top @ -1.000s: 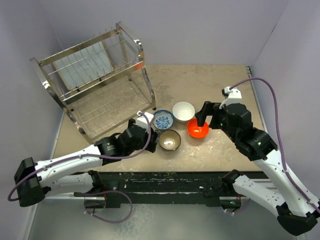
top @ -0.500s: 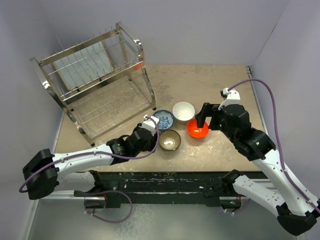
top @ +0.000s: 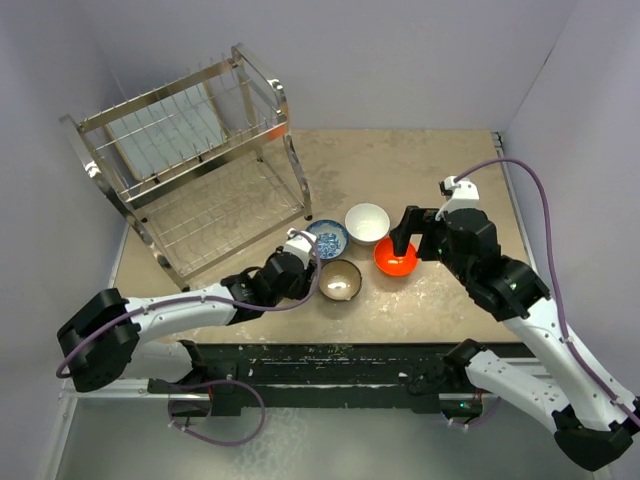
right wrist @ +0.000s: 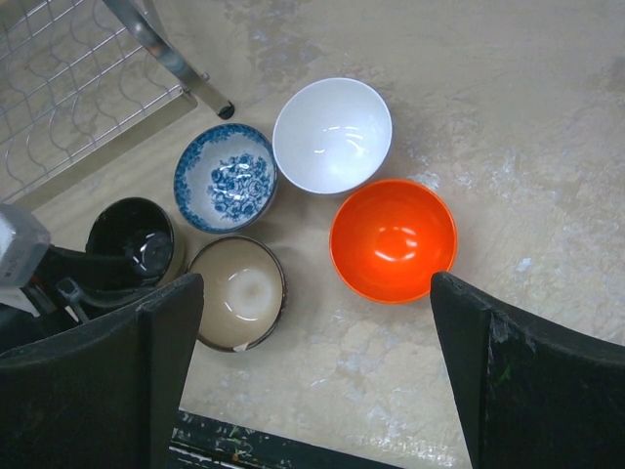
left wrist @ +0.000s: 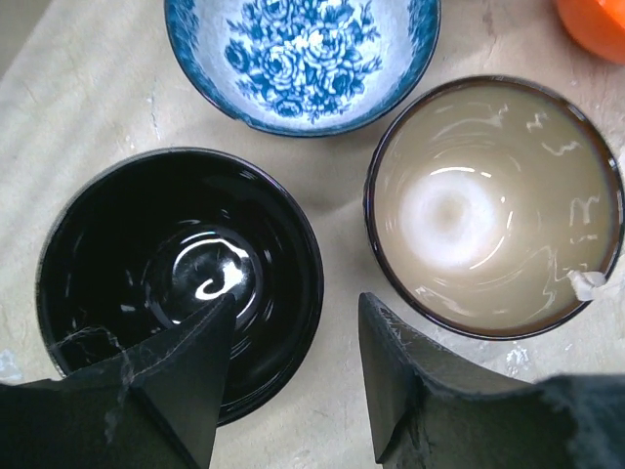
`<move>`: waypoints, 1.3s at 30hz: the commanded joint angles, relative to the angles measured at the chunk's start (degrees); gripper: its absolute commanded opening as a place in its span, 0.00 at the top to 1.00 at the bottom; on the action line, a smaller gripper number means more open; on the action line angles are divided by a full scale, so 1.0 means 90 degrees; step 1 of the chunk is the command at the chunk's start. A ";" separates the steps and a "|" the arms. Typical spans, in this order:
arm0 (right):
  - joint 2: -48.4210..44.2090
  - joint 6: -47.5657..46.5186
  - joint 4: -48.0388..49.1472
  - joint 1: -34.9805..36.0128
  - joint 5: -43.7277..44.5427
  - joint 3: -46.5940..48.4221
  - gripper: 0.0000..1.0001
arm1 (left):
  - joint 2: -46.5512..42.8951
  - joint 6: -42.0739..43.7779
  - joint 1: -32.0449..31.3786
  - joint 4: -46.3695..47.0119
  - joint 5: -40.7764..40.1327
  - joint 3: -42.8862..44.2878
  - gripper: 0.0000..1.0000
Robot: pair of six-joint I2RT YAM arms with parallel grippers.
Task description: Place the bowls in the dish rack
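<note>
Five bowls sit in a cluster on the table: white (right wrist: 332,134), orange-red (right wrist: 393,239), blue-and-white patterned (right wrist: 226,177), dark brown with a pale inside (right wrist: 237,291), and one glossy black inside and beige outside (right wrist: 132,242). My left gripper (left wrist: 298,305) is open and straddles the black bowl's (left wrist: 181,278) right rim, with one finger over its inside and one in the gap towards the brown bowl (left wrist: 493,210). In the top view the left gripper (top: 298,262) hides that bowl. My right gripper (right wrist: 312,293) is wide open and empty, above the orange bowl (top: 396,258). The dish rack (top: 190,170) stands at the back left.
The rack's lower wire shelf (right wrist: 68,88) and one leg reach close to the blue-and-white bowl (top: 327,238). The table's dark front edge (right wrist: 293,445) runs a little in front of the brown bowl. Grey walls close in the left, back and right sides.
My left arm has stretched out lower and shifted right, bringing its gripper down onto the black bowl beside the brown one. The right arm and the bowls have not moved.
</note>
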 commanded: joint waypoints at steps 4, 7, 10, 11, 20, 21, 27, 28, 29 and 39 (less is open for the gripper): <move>0.0067 -0.0029 0.0249 0.0022 0.0150 0.0026 0.01 | 0.0319 0.0130 0.0039 0.0569 0.0076 -0.0163 0.43; 0.0094 -0.0029 0.0258 0.0026 0.0153 0.0020 0.01 | 0.0373 0.0108 0.0047 0.0566 -0.0097 -0.0179 0.46; 0.0115 -0.0029 0.0289 0.0026 0.0146 -0.0006 0.01 | 0.0481 0.0052 0.0060 0.0475 -0.0255 -0.0118 0.51; 0.0122 -0.0021 0.0292 0.0021 0.0145 -0.0012 0.01 | 0.0517 0.0053 0.0057 0.0476 -0.0273 -0.0102 0.52; 0.0118 0.0012 0.0266 0.0020 0.0140 -0.0042 0.01 | 0.0945 0.0042 0.0056 0.0425 -0.0503 -0.0018 0.66; 0.0103 0.0010 0.0247 0.0019 0.0151 -0.0047 0.01 | 0.0965 0.0027 0.0054 0.0420 -0.0514 -0.0010 0.69; 0.0025 0.0035 0.0169 0.0027 0.0214 -0.0042 0.01 | 0.0948 -0.0094 0.0056 0.0356 -0.0553 0.0015 0.93; 0.0007 0.0039 0.0166 0.0020 0.0223 -0.0042 0.01 | 0.0945 -0.0107 0.0054 0.0343 -0.0555 0.0013 0.96; -0.0006 0.0049 0.0153 0.0020 0.0224 -0.0042 0.01 | 0.0942 -0.0127 0.0055 0.0317 -0.0550 0.0012 0.99; -0.0120 0.0050 0.0030 0.0020 0.0285 0.0015 0.01 | -0.0272 -0.0605 -0.0003 0.0486 -0.0048 -0.0068 1.00</move>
